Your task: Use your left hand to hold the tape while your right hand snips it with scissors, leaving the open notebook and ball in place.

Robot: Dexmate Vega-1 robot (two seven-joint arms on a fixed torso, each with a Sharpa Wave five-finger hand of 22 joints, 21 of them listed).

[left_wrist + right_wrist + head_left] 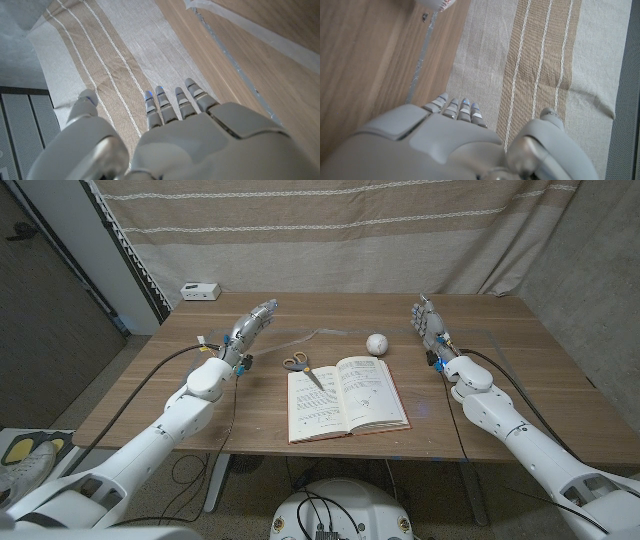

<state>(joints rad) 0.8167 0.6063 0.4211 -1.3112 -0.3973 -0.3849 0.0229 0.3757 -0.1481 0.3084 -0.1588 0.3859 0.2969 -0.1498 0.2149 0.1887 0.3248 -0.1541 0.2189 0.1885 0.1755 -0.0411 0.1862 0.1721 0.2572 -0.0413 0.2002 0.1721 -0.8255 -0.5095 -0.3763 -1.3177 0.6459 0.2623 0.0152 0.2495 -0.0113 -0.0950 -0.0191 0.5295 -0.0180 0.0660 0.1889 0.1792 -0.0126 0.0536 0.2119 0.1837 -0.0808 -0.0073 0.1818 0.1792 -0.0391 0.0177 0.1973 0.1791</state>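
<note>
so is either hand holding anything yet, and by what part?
Nothing held. The left hand and right hand are both open; the scissors and the tape lie untouched on the table.

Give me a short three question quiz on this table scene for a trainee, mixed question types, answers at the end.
1. True or false: the right hand is holding the scissors.
2. Multiple choice: the ball lies A) on the notebook, B) on the table behind the notebook, C) in the left hand.
3. Fill in: the scissors' blades rest on the open ____.

Key: 1 false, both hands hold nothing. 2 B. 3 notebook.
</note>
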